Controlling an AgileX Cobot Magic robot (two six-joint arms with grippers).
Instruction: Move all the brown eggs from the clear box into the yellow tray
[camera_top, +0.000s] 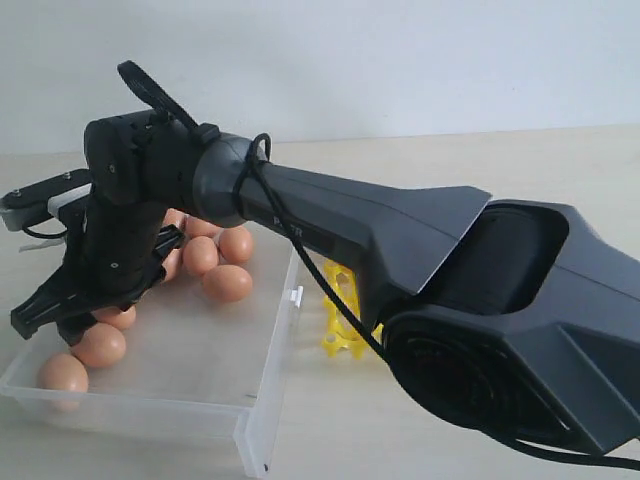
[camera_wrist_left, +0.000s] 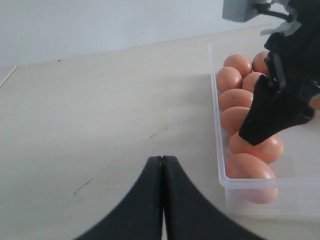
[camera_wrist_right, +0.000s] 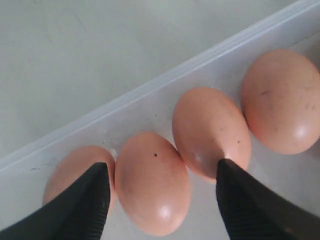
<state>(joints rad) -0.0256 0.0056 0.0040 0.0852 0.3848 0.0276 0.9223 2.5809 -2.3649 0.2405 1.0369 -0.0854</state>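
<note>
Several brown eggs (camera_top: 227, 283) lie along the far and left sides of the clear box (camera_top: 150, 410). My right gripper (camera_top: 70, 315) hangs low inside the box, open. In the right wrist view its fingers (camera_wrist_right: 80, 210) stand either side of one egg (camera_wrist_right: 152, 182) next to the box wall (camera_wrist_right: 150, 95), with a gap on both sides and more eggs touching it. The yellow tray (camera_top: 340, 320) shows only as a small piece right of the box, behind the right arm. My left gripper (camera_wrist_left: 162, 159) is shut and empty above bare table beside the box (camera_wrist_left: 220, 150).
The right arm's thick black body (camera_top: 450, 280) crosses the exterior view and hides most of the table on the right. A black cable (camera_top: 330, 290) runs along it. The beige tabletop (camera_wrist_left: 100, 110) stretches away beside the box, with a pale wall behind.
</note>
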